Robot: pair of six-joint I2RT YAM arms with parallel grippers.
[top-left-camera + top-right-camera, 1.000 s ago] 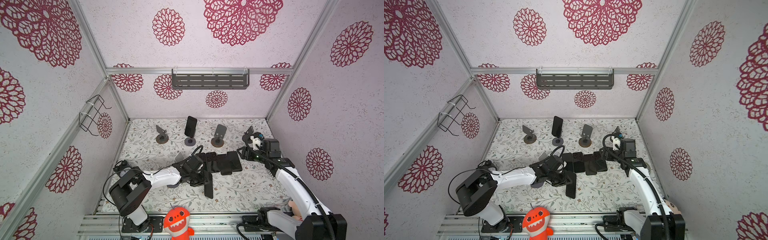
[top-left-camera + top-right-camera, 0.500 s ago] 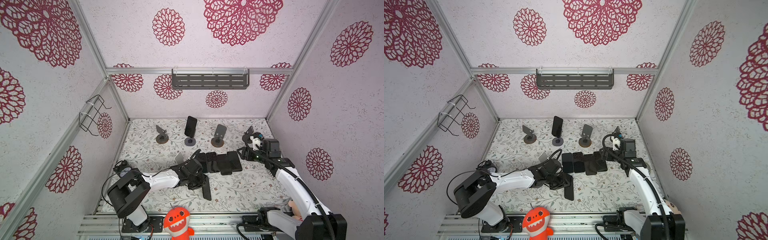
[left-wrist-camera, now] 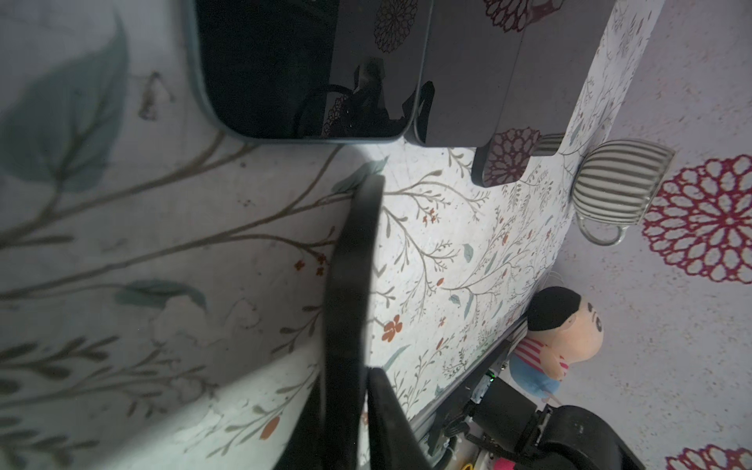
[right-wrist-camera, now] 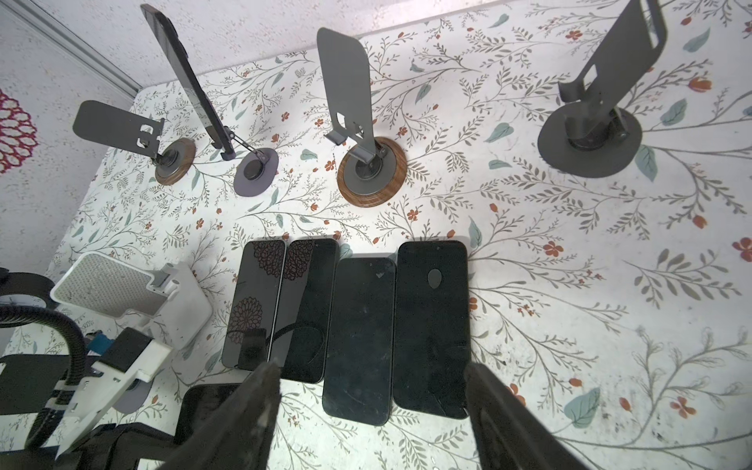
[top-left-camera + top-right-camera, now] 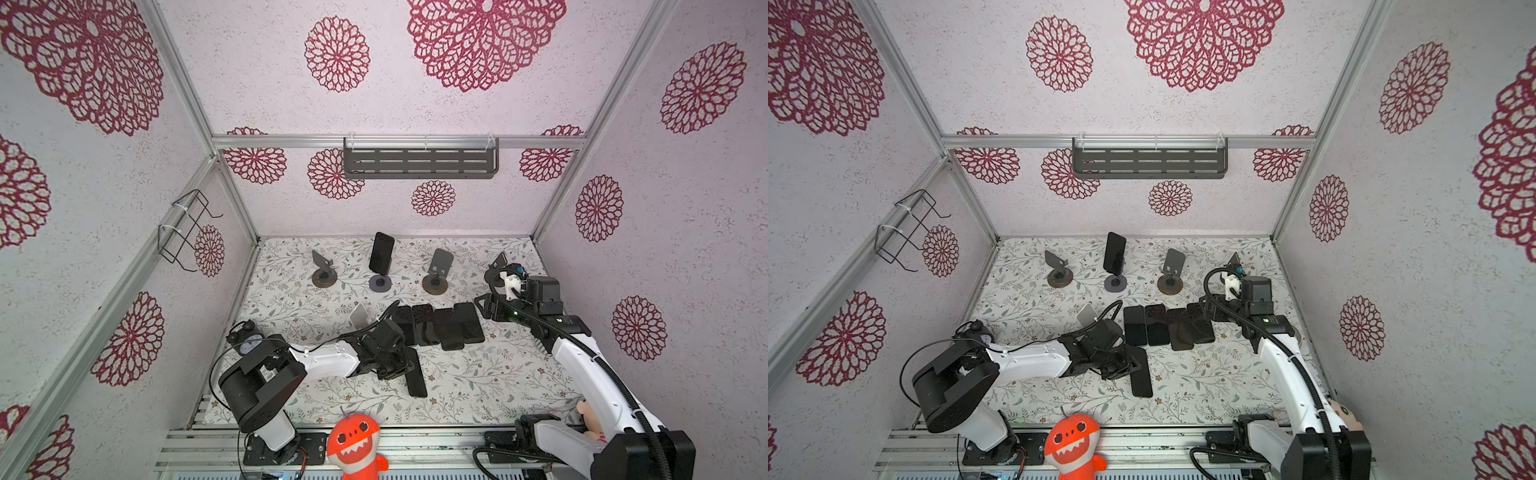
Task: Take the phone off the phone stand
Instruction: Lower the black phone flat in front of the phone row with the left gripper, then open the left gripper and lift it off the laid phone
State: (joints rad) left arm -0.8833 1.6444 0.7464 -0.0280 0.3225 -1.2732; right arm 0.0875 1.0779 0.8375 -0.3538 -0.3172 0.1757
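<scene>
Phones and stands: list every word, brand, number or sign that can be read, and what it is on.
No readable text anywhere.
Flat phones: dark screens, reflections only.
Phone on its stand: blank.
Empty stands: no lettering.
Right arm: small marking, too small to read.

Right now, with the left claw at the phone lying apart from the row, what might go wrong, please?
The left claw is right at the loose phone; pulling away could drag it into the row of phones. The mounted phone has empty stands on both sides, so a wide reach might knock one.
</scene>
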